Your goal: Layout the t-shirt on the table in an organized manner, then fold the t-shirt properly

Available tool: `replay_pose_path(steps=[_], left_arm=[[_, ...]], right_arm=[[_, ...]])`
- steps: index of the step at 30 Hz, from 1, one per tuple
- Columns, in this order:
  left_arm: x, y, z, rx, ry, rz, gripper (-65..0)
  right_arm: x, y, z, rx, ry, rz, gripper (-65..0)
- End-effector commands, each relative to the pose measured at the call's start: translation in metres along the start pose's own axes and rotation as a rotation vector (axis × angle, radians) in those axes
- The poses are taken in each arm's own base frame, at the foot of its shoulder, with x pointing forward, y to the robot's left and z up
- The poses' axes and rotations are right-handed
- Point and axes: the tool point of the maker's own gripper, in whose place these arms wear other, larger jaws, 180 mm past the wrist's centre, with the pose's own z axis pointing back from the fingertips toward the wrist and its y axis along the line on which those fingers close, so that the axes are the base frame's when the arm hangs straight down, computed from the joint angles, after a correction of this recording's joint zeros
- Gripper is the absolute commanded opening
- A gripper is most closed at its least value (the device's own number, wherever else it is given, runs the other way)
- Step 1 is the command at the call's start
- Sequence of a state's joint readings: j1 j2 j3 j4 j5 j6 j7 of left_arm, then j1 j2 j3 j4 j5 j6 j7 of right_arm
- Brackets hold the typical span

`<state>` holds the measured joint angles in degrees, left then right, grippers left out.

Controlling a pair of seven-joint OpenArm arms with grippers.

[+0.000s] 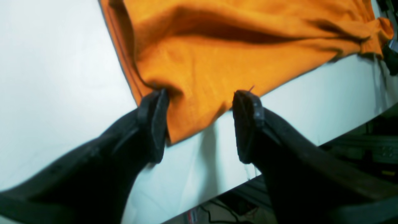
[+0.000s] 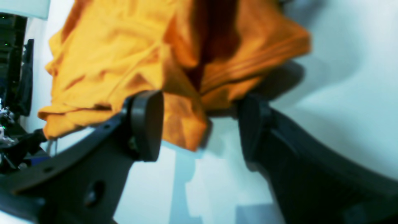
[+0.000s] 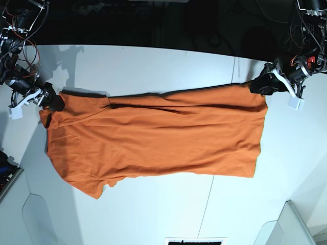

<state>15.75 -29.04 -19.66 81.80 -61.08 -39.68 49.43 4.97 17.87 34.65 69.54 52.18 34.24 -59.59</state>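
Dark clutter (image 3: 168, 20) beyond, bright light

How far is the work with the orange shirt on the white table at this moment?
Done, mostly: the bright orange cloth t-shirt lies stretched across the large white table, though long creases remain. In hand: the left gripper is open at a hem corner, and the right gripper is open at the sleeve end; neither jaw pair looks closed on the cloth. Left: smoothing and every fold, since no part is folded over yet.
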Motion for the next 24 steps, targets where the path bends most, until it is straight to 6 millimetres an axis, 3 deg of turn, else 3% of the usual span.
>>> replay_pose_path(steps=[1,4,6,8,10,11,12,18,24], left_arm=[[0.013,0.0,0.003,0.002,-0.03,-0.029,-29.6],[0.016,0.002,0.003,0.015,-0.045,-0.042,-33.9],[0.018,0.004,0.003,0.025,-0.053,-0.052,-45.0],[0.021,0.006,0.003,0.036,-0.06,-0.066,-56.0],[0.024,0.008,0.002,0.048,-0.057,-0.082,-63.7],[0.026,0.009,0.002,0.053,-0.056,-0.089,-65.0],[0.027,0.009,0.001,0.057,-0.054,-0.097,-65.0],[0.025,0.011,0.011,0.042,0.008,-0.094,-65.0],[0.014,0.001,0.031,0.03,0.07,-0.156,-65.0]], right_arm=[[0.012,0.003,-0.001,-0.007,-0.01,0.031,-27.5],[0.02,0.008,-0.01,-0.017,-0.027,0.05,-27.5],[0.026,0.012,-0.017,-0.02,-0.033,0.058,-29.9],[0.03,0.016,-0.023,-0.013,-0.035,0.057,-38.9],[0.033,0.019,-0.026,-0.003,-0.04,0.054,-53.8],[0.034,0.02,-0.027,-0.002,-0.04,0.055,-62.3],[0.033,0.02,-0.027,-0.004,-0.034,0.056,-65.0],[0.017,0.018,-0.021,0.016,0.037,0.041,-65.0],[0.0,-0.008,0.021,-0.022,0.076,0.042,-65.0]])
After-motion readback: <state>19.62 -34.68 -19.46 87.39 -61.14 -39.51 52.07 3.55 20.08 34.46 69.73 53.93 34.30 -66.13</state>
